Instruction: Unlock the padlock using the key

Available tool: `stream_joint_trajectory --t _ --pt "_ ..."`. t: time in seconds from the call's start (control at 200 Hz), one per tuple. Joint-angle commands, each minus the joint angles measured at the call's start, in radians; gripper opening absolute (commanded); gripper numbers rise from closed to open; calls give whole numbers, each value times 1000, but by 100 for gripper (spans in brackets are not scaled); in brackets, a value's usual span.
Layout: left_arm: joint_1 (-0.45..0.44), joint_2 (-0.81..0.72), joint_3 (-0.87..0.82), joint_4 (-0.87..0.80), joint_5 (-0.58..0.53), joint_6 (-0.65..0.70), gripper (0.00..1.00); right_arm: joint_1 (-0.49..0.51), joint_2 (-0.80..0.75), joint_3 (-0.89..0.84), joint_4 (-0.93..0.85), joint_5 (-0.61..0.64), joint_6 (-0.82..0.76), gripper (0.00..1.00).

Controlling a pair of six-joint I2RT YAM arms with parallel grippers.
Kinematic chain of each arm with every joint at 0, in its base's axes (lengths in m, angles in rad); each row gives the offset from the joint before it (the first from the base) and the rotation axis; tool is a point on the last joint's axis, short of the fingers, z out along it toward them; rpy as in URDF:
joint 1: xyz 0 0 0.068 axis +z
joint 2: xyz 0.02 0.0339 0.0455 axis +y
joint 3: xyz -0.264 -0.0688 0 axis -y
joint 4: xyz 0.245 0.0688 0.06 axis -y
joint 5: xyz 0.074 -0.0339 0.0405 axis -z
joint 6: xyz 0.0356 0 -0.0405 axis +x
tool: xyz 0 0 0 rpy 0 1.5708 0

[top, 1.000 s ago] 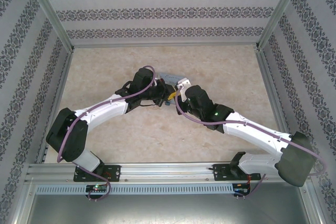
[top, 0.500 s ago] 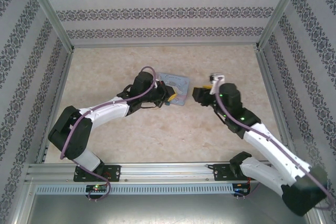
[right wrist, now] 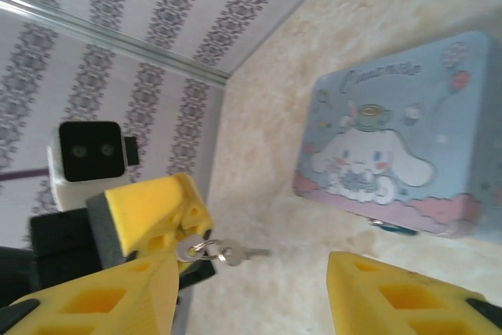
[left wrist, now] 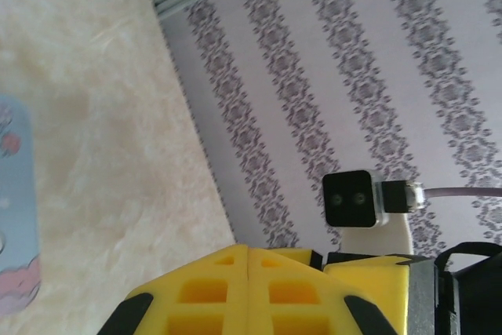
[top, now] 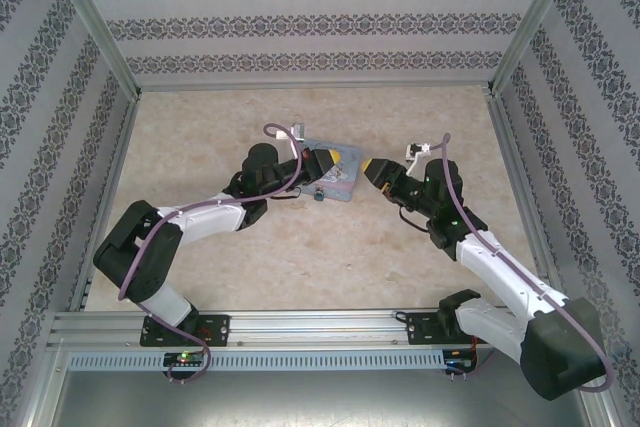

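Shows the moment just after the two end effectors part company above the tin (right wrist: 384, 139). Finds the right end effector (right wrist: 255, 280) drawn back to the right of the tin, away from the huddle of a second ago, with jaws gone from closed to roughly half spread and nothing between them. Finds the left end effector (left wrist: 248, 256) still clamped tight high above the tin, tipped upward, with the key (right wrist: 239, 254) jutting from its fingertips by a small ring, apparently pinched there. Places the padlock (top: 318, 195) on the worktop (top: 300, 267) against the tin's near edge, touched by neither end effector. Reads best as a hand-over: key released by the right, retained by the left. Leaves the lock itself unheld and unopened, so counts as an early stage of the task. Calls next, in all likelihood, for the freed right end effector to take the key again from the left one's fingertips ahead of any attempt at the keyway. Warns of slack in the ring grip, likely to let so small a key swing off line.
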State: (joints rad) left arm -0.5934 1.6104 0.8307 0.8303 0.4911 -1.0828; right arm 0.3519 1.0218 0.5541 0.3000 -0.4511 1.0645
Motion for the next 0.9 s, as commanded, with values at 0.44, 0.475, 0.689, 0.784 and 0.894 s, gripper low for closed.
stream_joint_trajectory --t 0.44,0.475,0.689,0.784,0.894 --pt "9 65 -18 254 -109 -14 0 156 75 17 211 123 346 59" --pt "7 66 -19 257 -108 -18 0 167 79 16 216 141 360 59" --pt "6 70 -29 272 -112 -32 0 212 154 -7 368 246 478 58" --pt "6 71 -35 284 -114 -39 0 230 208 -15 470 282 525 57" --pt "4 71 -43 299 -118 -47 0 251 260 0 528 313 551 54"
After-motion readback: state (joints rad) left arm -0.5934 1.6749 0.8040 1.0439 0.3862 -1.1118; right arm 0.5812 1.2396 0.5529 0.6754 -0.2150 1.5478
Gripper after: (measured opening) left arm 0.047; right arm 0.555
